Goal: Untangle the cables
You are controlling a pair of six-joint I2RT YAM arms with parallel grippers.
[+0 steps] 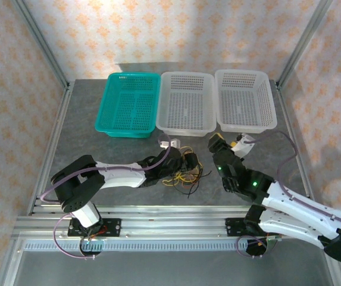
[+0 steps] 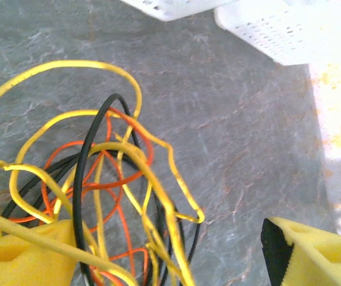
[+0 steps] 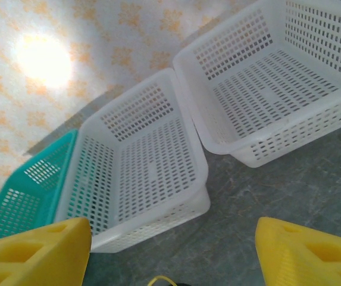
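**Operator:** Where do the cables sit?

**Spotter:** Your cables (image 1: 185, 174) lie in one tangle on the bench (image 1: 99, 143). They are near its front edge, between your two arms and nearer the left one. They are a short way in front of the baskets along the back.

**Operator:** How are they wound?

**Spotter:** On your left wrist camera the yellow cable (image 2: 81, 62) throws the widest loops. The orange cable (image 2: 122, 180) and the black cable (image 2: 82, 173) thread through them and cross many times. You cannot tell there which strand lies lowest.

**Operator:** And my left end effector?

**Spotter:** Your left end effector (image 2: 167, 241) is down at the tangle with its jaws spread wide, clamping nothing. A yellow strand runs across one finger (image 2: 15, 259). The other finger (image 2: 319, 250) stands clear over bare bench.

**Operator:** And the right?

**Spotter:** Your right end effector (image 1: 228, 143) hangs just right of the tangle, apart from it. Its jaws are wide too and hold nothing. It faces the back row. There you have the teal basket (image 1: 128, 107) on the left, then the middle basket (image 1: 187, 104) and the right basket (image 1: 244, 101). Those two are white and sit close side by side.
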